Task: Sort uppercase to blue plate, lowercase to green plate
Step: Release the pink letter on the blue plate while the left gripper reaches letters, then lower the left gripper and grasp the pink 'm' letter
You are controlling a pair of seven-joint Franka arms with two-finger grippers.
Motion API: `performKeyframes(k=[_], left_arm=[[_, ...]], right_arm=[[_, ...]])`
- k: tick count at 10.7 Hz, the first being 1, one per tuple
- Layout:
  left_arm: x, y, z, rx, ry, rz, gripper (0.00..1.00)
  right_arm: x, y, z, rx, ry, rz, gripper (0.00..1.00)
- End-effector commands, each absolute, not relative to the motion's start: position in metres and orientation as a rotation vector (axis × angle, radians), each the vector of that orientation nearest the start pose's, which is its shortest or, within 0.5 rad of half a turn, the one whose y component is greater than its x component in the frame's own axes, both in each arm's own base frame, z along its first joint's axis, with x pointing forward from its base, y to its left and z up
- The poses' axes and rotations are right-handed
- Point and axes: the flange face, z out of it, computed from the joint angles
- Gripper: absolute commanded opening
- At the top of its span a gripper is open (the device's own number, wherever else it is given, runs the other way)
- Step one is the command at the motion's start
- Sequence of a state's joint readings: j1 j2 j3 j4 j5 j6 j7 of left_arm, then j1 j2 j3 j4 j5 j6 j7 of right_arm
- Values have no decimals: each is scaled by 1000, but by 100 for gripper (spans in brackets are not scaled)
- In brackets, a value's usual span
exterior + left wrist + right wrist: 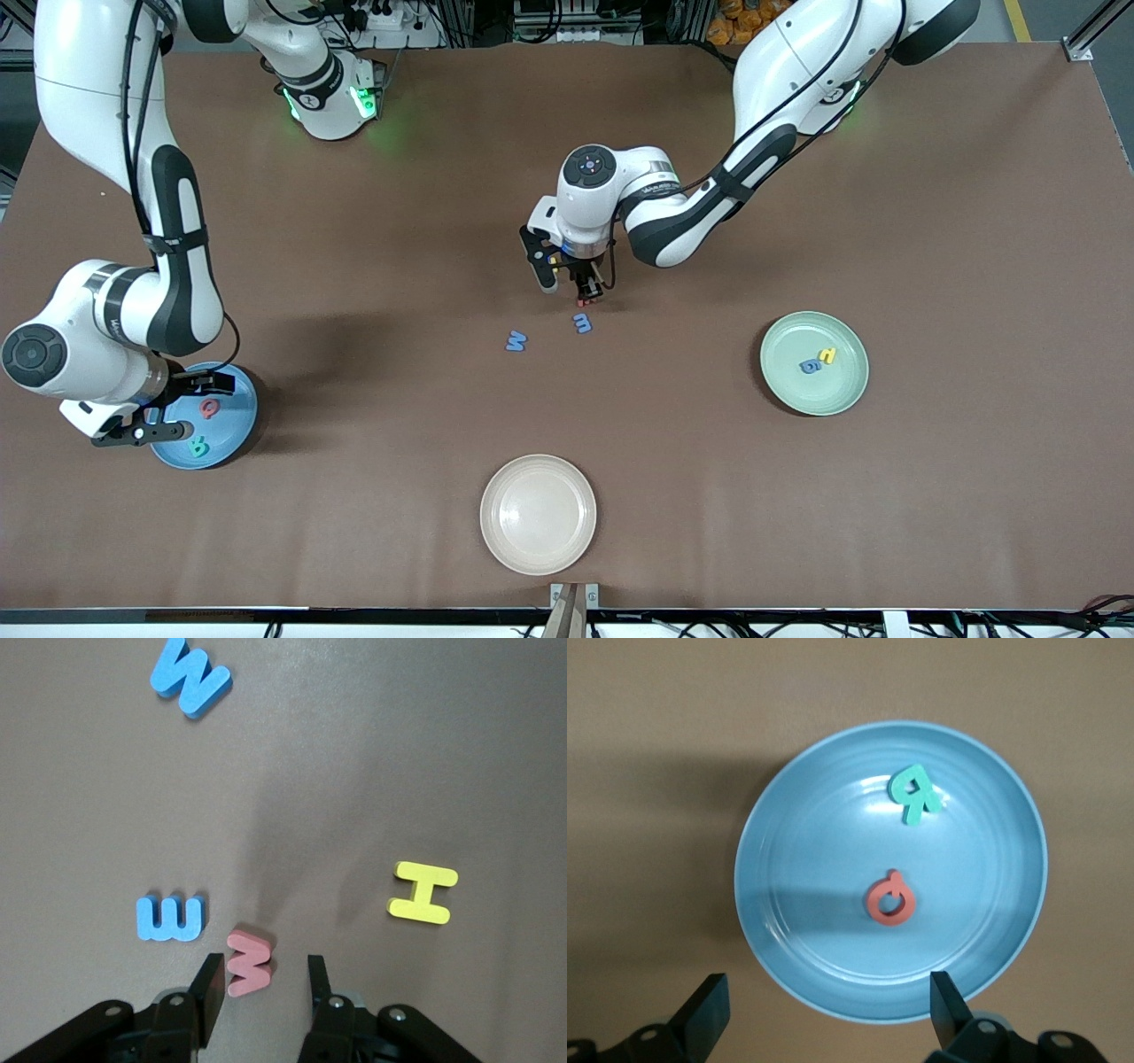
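Red w [249, 962] lies flat on the desk [354, 744] beside blue m [170, 918], between the part-open fingers of the left hand [262, 989], not yet pinched. Likely light, soft foam: best squeezed gently across the outer strokes. Right hand [828, 1010] waits wide open over the blue plate [788, 833].

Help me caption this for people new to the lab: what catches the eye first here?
The left gripper is down at the table's middle, its open fingers on either side of a small red w, with a blue m, a blue W and a yellow H lying loose on the table around it. The right gripper hangs open over the blue plate, which holds a teal-green R and a red Q.
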State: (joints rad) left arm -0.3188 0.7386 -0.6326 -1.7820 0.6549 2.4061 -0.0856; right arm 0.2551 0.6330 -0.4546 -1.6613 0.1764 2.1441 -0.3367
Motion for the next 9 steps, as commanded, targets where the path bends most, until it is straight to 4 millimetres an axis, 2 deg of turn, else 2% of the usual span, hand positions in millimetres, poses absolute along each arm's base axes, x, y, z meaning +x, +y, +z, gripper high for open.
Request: performKeyframes(k=[1, 5, 9], left_arm=[[424, -512, 207, -2554, 1789, -198, 46], [426, -508, 201, -2539, 1783, -202, 46], [426, -505, 194, -2554, 1785, -195, 46]], right_arm=[[651, -92, 283, -3184, -119, 232, 100], [649, -94, 283, -3180, -112, 242, 100], [650, -86, 291, -3176, -116, 224, 100]])
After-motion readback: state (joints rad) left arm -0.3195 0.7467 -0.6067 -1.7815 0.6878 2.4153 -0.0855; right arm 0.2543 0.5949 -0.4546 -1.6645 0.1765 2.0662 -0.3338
